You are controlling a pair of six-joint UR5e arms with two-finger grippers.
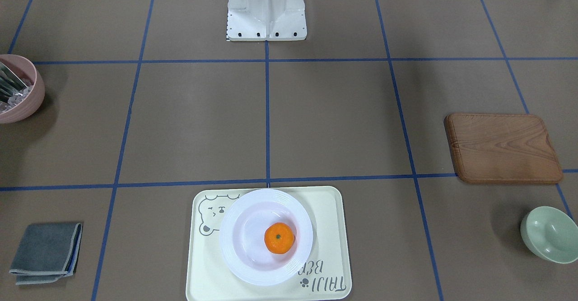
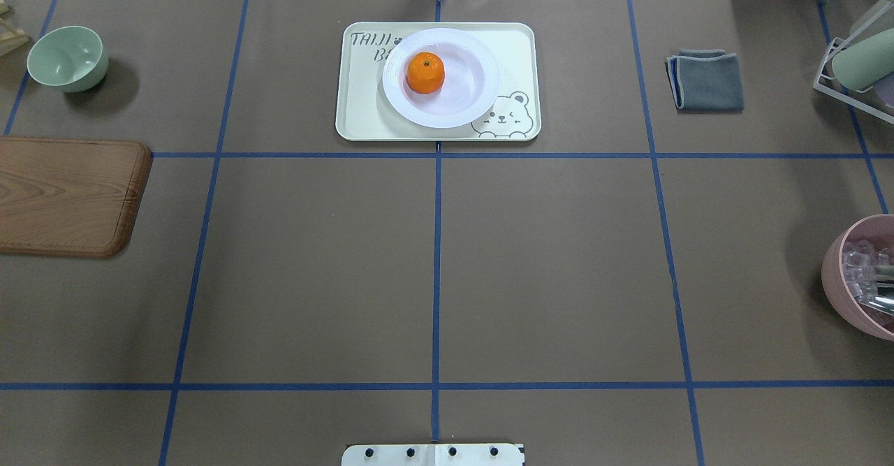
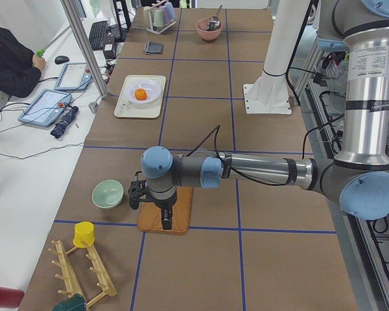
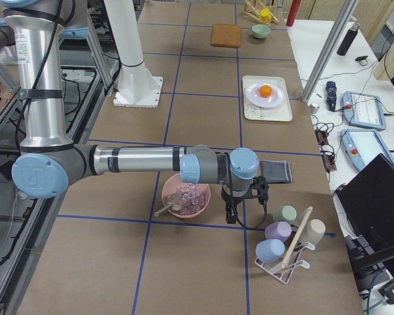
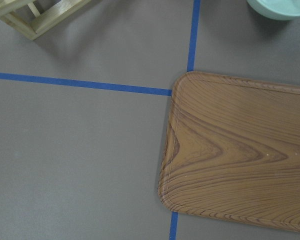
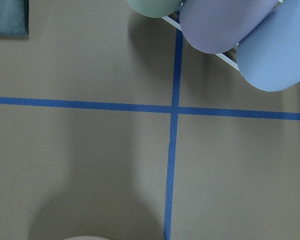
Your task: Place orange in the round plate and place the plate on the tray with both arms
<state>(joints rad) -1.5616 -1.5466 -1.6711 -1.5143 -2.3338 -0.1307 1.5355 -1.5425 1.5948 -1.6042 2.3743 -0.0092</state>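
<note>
The orange [image 1: 279,238] lies in the white round plate [image 1: 239,256], a little off the plate's middle. The plate rests on the cream bear tray [image 1: 325,210] at the table's far middle, also seen from overhead as orange [image 2: 424,73], plate [image 2: 475,96] and tray [image 2: 360,113]. Both arms are far from it. My left gripper [image 3: 165,221] hangs over the wooden board [image 3: 181,210]; my right gripper [image 4: 230,215] hangs beside the pink bowl [image 4: 200,203]. Both grippers show only in the side views, so I cannot tell whether they are open or shut.
A pale-green bowl [image 2: 68,57] and the wooden board [image 2: 66,197] sit on the left. A folded grey cloth [image 2: 707,80], a cup rack [image 4: 285,239] and the pink bowl [image 2: 862,277] sit on the right. A person [image 3: 10,61] sits at the side bench.
</note>
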